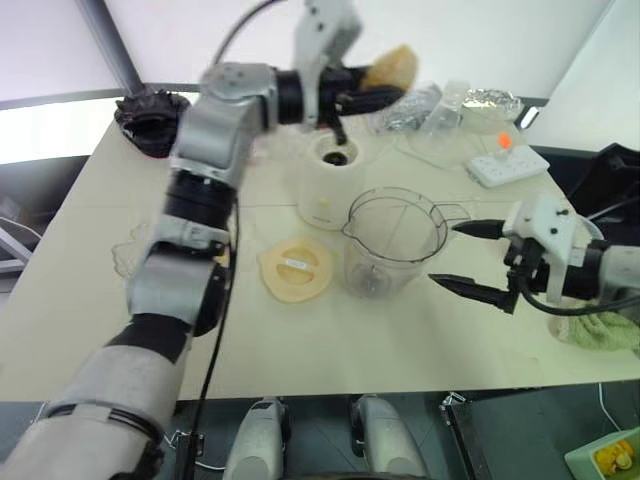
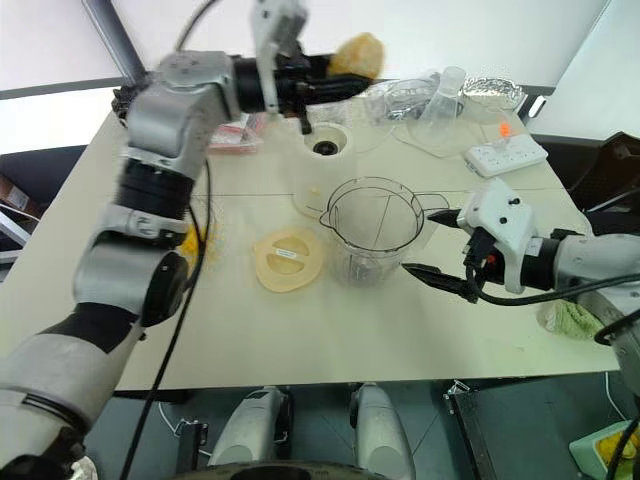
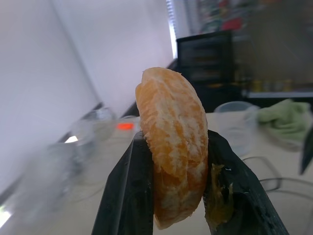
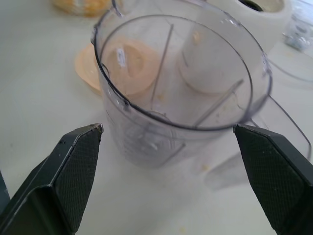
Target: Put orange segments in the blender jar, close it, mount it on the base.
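Segment-wise, I'm pinching one orange segment (image 3: 172,147) in my left tool (image 1: 385,88), hovering beyond the base (image 1: 330,185); the blender jar (image 1: 393,240) is sitting nearer me on the bench (image 1: 420,350), beside my wide-open right tool (image 1: 475,258).

The blender jar (image 4: 181,88) stands upright and empty, just beyond the right gripper (image 4: 168,134), whose fingers are spread wide. Left of the jar lies the cream lid (image 4: 95,66), and behind the jar is the base (image 4: 259,14).
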Robot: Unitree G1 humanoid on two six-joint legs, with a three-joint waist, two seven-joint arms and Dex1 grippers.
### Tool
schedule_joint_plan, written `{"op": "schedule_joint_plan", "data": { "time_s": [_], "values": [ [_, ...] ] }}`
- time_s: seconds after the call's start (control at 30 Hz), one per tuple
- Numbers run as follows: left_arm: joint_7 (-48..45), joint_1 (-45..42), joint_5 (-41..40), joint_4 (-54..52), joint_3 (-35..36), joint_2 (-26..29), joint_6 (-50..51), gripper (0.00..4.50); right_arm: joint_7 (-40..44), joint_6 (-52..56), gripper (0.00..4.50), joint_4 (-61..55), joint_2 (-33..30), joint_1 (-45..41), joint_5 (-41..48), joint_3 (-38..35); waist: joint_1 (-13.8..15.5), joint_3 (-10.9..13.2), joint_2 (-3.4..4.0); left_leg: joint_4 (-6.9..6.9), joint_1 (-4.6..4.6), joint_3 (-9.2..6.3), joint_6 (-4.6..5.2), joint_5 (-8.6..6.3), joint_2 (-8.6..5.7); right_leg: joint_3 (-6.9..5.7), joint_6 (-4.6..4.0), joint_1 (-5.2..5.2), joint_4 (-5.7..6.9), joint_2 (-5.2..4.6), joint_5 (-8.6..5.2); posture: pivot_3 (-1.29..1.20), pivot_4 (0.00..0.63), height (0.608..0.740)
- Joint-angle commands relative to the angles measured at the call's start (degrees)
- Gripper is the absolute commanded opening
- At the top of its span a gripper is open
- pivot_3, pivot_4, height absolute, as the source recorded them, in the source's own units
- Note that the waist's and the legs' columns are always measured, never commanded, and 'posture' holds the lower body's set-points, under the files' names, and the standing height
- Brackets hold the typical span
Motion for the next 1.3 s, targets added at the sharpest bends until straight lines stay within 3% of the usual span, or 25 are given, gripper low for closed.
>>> {"op": "schedule_joint_plan", "data": {
  "time_s": [0.03,0.33,0.6,0.7,0.87,1.13,1.3],
  "values": [
    [-6.95,-1.99,-1.90,1.44,-2.35,-2.03,1.07,1.24,-2.33,2.13,4.50,-5.20,1.03,3.10,2.03,-6.27,-0.06,0.00,0.00,0.00,0.02,-0.02,0.00,0.00,0.00,0.00,-0.01,0.00,0.01,0.02,0.00,0.00,0.150,0.740],
    [-20.91,-0.03,1.86,5.45,-10.39,-1.27,1.52,1.24,-6.82,6.01,4.50,-12.10,3.76,11.63,3.84,-14.05,-0.02,-0.01,0.02,0.01,0.05,-0.17,0.01,0.01,0.01,0.02,-0.03,0.03,0.03,0.12,0.01,0.00,0.150,0.740],
    [-23.43,2.10,6.30,8.73,-14.12,-0.52,-3.95,1.24,-8.18,6.70,4.50,-13.46,3.58,13.47,4.91,-15.79,0.07,-0.01,0.02,0.03,0.02,-0.19,0.01,0.01,0.02,0.04,-0.10,0.04,0.02,0.12,0.04,0.00,0.150,0.740],
    [-20.98,1.05,6.72,12.40,-12.84,-1.68,-5.22,2.04,-8.47,6.82,4.50,-13.61,3.31,13.65,5.25,-15.89,0.10,-0.01,0.02,0.04,0.02,-0.20,0.01,0.01,0.01,0.04,-0.09,0.05,0.02,0.12,0.04,0.00,0.150,0.740],
    [-16.78,-1.12,5.72,16.84,-9.55,-3.48,-4.96,4.46,-8.88,6.91,4.50,-13.66,2.89,13.75,5.77,-15.96,0.10,0.00,0.01,0.04,-0.01,-0.22,0.01,0.01,0.01,0.04,-0.08,0.05,0.02,0.12,0.04,0.00,0.150,0.740],
    [-13.64,-2.04,3.98,16.32,-4.73,-3.44,-3.89,4.46,-9.23,6.66,4.50,-13.08,2.16,13.40,6.05,-15.18,0.03,-0.01,0.02,0.04,0.02,-0.26,0.01,0.01,0.01,0.04,-0.08,0.06,0.05,0.15,0.04,0.00,0.150,0.740],
    [-12.22,0.52,1.01,9.81,-1.03,0.11,3.07,4.46,-10.33,6.02,4.50,-13.24,3.81,15.30,5.17,-15.19,-0.01,-0.01,0.02,0.04,0.03,-0.27,0.01,0.01,0.01,0.04,-0.07,0.06,0.08,0.16,0.04,0.00,0.150,0.740]
  ]
}}
